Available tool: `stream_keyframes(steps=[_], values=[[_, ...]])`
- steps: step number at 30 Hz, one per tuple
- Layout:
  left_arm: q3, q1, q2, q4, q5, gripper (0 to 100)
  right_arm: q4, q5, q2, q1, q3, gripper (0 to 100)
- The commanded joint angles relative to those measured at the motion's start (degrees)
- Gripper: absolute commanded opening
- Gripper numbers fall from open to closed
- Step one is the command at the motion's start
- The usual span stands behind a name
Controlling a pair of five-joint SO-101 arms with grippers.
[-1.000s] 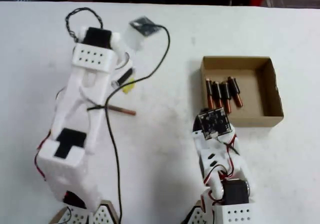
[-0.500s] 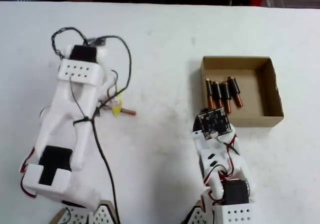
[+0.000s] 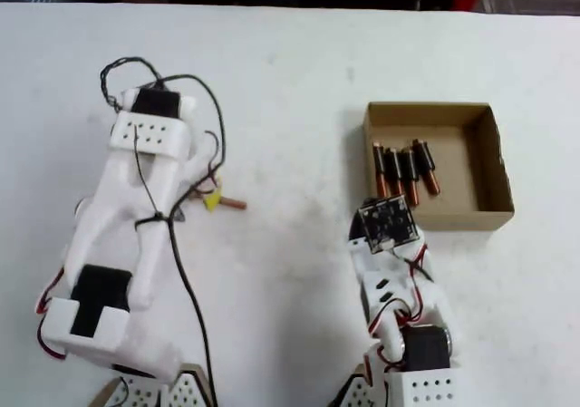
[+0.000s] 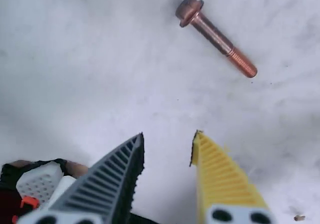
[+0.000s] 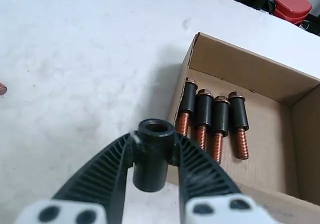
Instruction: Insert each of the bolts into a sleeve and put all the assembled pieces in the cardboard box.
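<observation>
**Condition of grippers.** The left gripper [image 4: 168, 136] is standing partly open with nothing between its grey and yellow fingers. The right gripper [image 5: 154, 146] is clamping a black cylindrical sleeve [image 5: 151, 166] upright, with the bore facing up.

**Location of work items.** One loose copper-coloured flanged bolt [image 4: 215, 37] is lying flat on the white table [image 3: 299, 72], ahead of the left fingertips and apart from them. Four assembled pieces [image 5: 212, 116] are lying side by side in the open brown cardboard box [image 5: 240, 64], close to its near wall.

**Risks, as judged.**
- The bolt is resting on a round shank. If one finger is touching it before the other, it is likely to roll or skid out of the grasp.
- A grip taken askew would be leaving the bolt tilted. The threaded end would then be catching on the sleeve rim instead of entering the bore.
- The sleeve is being held by its curved sides only. A push from above that is off its axis could be pivoting it or driving it down through the fingers.

**Surroundings and obstructions.**
- A black cable [image 3: 181, 271] is draping across the left arm [image 3: 136, 208] and looping above its wrist. It is hanging near the bolt and could be snagging or dragging across it during a descent.
- The box's near wall is standing just beyond the right gripper, so a forward swing with the sleeve risks striking the cardboard.
- The pieces already boxed are taking up the near-left part of the floor, while the far-right part is lying bare.
</observation>
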Motion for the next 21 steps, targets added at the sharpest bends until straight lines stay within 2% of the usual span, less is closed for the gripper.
stream_keyframes(steps=[1,9,16,21], values=[[-0.35,1.19,-3.12,-2.11,2.73,18,-0.75,-0.18,-0.75,0.31,-0.53,1.7],[-0.35,1.27,-3.03,-2.37,6.51,18,-0.75,-0.18,-0.75,0.31,-0.53,1.7],[-0.26,5.32,-3.03,-3.52,7.21,18,-0.75,-0.18,-0.75,0.31,-0.53,1.7],[-0.62,5.41,-1.10,-5.89,13.98,18,-0.75,-0.18,-0.75,0.31,-0.53,1.7]])
